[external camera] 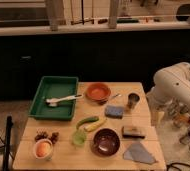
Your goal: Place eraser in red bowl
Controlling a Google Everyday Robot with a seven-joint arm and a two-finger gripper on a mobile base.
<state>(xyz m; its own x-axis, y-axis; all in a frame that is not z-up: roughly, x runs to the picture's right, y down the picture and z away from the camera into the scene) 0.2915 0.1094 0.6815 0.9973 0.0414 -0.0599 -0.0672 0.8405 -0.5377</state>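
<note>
camera view: the eraser (133,131) is seen near the worktop's (68,153) right edge, apart from the gripper (157,118) beyond it; its grip cannot be told.

On the bench (68,156) I count three bowls: one orange-red bowl (98,91), one maroon bowl (106,141), one small white bowl (43,148). Two cups: a green cup (78,137) and a metal cup (133,101). One each of green tray (44,86), blue sponge (114,111), eraser (133,131), grey cloth (139,152), green vegetable (86,121), banana (96,126). One robot arm (174,85) at the right, pincer hidden.

Wooden table (64,153); dark cabinets (88,56) behind; pale counter ledge (88,29) above
</note>
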